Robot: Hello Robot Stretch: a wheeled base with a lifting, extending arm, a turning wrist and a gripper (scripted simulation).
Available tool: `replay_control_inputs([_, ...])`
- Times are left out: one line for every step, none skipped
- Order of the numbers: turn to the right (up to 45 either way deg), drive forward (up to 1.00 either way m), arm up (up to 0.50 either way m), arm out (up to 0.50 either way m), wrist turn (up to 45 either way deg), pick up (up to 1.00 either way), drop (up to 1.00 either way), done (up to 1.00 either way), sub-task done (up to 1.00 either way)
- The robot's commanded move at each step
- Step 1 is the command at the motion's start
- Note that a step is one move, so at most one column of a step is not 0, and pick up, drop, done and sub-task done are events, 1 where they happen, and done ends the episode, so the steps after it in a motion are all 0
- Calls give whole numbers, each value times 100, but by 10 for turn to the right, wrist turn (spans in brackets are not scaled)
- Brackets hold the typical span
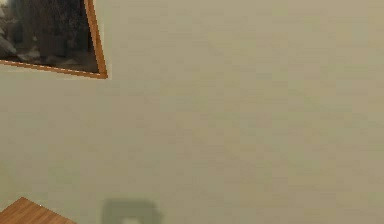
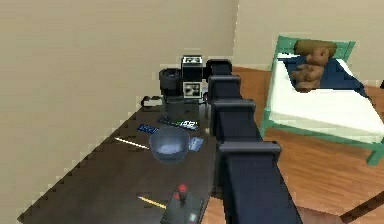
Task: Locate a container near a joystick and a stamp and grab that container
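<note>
so my read: the locating part looks basically done and this is the reach-in-for-the-grab step. in the arm side view the dark table [image 2: 95, 185] takes up the lower left. the container [image 2: 172, 148], a bluish see-through bowl-ish thing, sits on it just left of centre. the joystick [image 2: 182, 196] with its red top stands below it near the bottom edge, with a yellow pencil [image 2: 150, 202] just beside it. a small flat dark thing [image 2: 148, 128] lies just up-left of the container. might be the stamp, too small to tell.

the arm [image 2: 235, 140] runs as a dark bar from the bottom edge up to the upper middle. the gripper [image 2: 160, 92] is at its far end, higher in the frame than the container, near the table's far end by the wall. so i'd guess it sits farther out than the container, and the next move calls for bringing the arm in and lining the fingers up with the rim without knocking the joystick. honestly can't tell whether the gripper holds anything, i can't make out its far end.
</note>
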Motion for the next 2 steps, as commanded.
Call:
replay_control_inputs([0,0,-24,0,0,0,0,0,0])
replay_control_inputs([0,0,0,0,0,100,0,0,0])
